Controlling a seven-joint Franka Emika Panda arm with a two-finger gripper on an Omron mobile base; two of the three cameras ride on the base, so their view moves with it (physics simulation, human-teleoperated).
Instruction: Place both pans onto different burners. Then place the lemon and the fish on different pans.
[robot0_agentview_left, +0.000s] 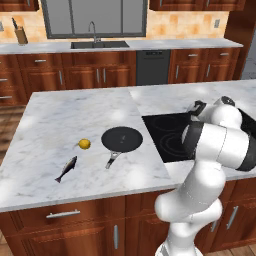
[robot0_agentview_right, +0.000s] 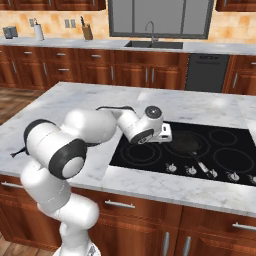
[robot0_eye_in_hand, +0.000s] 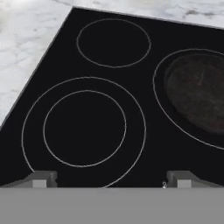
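Note:
One black pan sits on a middle burner of the cooktop, its handle pointing to the front edge; in the hand view this pan lies at the right. My gripper hovers open just left of it, over the large double-ring burner, with nothing between the fingertips. The other pan rests on the marble island left of the cooktop. The lemon lies to that pan's left. The fish lies nearer the front edge.
A small burner lies beyond the double-ring one, and two more burners lie at the cooktop's right. Silver knobs line its front edge. A sink and a knife block stand on the back counter.

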